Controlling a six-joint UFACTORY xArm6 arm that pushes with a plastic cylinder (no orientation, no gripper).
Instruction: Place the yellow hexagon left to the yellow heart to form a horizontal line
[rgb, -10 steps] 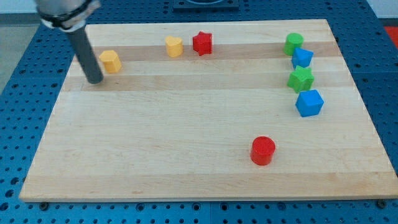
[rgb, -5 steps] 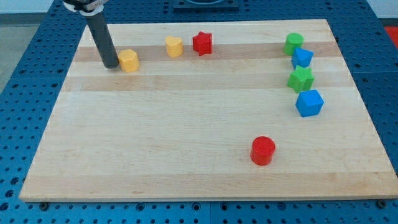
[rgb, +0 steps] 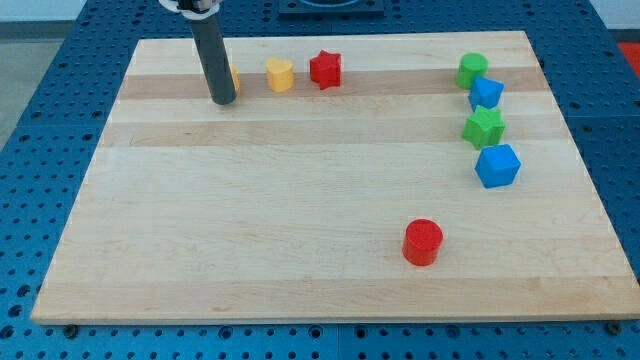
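The yellow heart (rgb: 280, 74) sits near the view's top, left of the red star (rgb: 325, 69). The yellow hexagon (rgb: 234, 77) is left of the heart and almost wholly hidden behind my rod; only a sliver of yellow shows at the rod's right edge. My tip (rgb: 223, 99) rests on the board, touching the hexagon's left side, a short gap left of the heart.
At the view's right stand a green cylinder (rgb: 473, 70), a blue block (rgb: 486, 94), a green star (rgb: 484, 127) and a blue block (rgb: 497, 165). A red cylinder (rgb: 423, 242) sits low, right of centre. The board's top edge (rgb: 330, 38) is close behind the row.
My tip has moved right and slightly up, pushing the yellow hexagon rightward toward the yellow heart. The other blocks have not moved.
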